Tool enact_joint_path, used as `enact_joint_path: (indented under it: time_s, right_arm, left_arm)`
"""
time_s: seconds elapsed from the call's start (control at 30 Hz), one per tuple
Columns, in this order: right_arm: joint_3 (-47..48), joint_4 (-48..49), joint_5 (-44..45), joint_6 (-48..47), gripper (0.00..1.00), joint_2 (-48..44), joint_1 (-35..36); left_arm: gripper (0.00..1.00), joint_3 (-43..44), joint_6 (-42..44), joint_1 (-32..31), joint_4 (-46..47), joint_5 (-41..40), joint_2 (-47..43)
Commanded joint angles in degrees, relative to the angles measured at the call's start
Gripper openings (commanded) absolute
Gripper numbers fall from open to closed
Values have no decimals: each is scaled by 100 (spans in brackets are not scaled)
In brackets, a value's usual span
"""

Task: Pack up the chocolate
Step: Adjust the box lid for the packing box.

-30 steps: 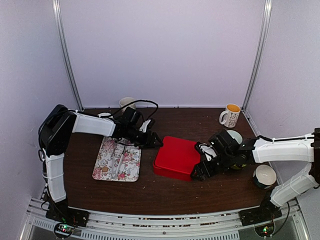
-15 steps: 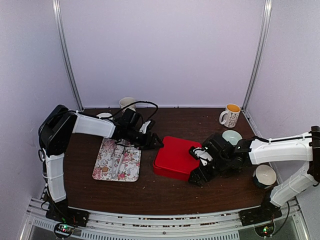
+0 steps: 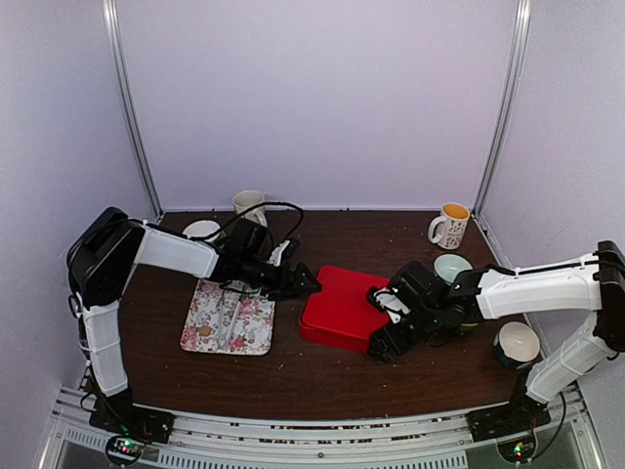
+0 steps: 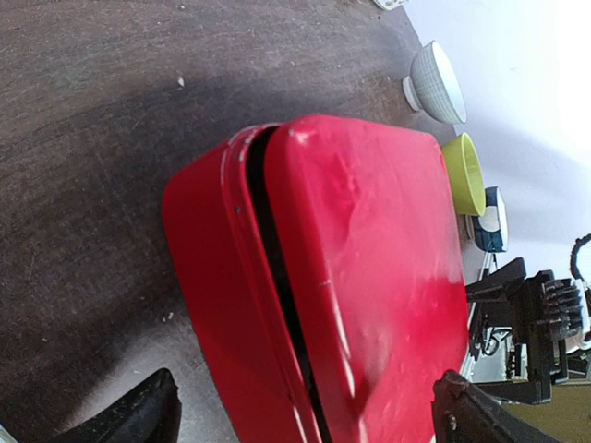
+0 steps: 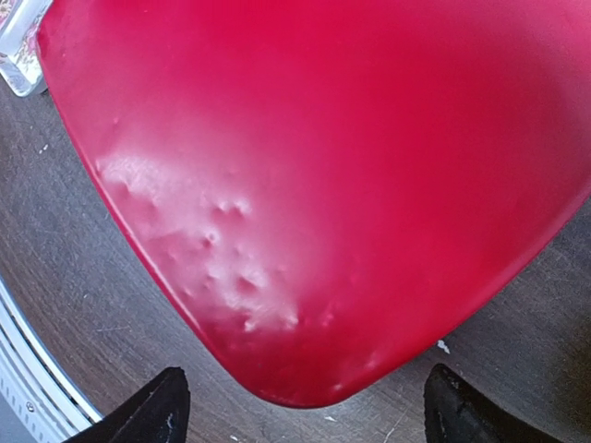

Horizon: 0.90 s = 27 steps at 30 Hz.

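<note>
Left gripper [image 3: 301,283]: its black fingers [image 4: 138,417] stand wide apart, holding nothing, at the left end of the red box [image 3: 342,308]. Whether they touch it cannot be told. Right gripper [image 3: 383,344]: also spread and empty, with its fingertips [image 5: 152,406] on either side of the box's near right corner.

The box is glossy and rectangular with rounded corners. Its lid is on, and the left wrist view shows a dark seam between lid and base. The right wrist view shows small dents and dimples in the lid near the corner. The box rests on a dark wood-grain table [image 3: 293,376].

To its left lies a flat floral mat [image 3: 256,318] bearing slim metal tongs [image 3: 230,315]. One small tan chocolate piece [image 3: 205,331] sits near the mat's near left corner. No other pieces can be seen.
</note>
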Motion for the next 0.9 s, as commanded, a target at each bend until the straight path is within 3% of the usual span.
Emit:
enact_joint_path:
  time_s: [0.0,0.87]
  right_arm:
    - [157,24,236,135,88,114,37]
    - [1030,-74,602,313,87,747,26]
  left_arm:
    - [98,-154,-98,6,521,207,-204]
    - [98,-92,-376,-185,778,501,128]
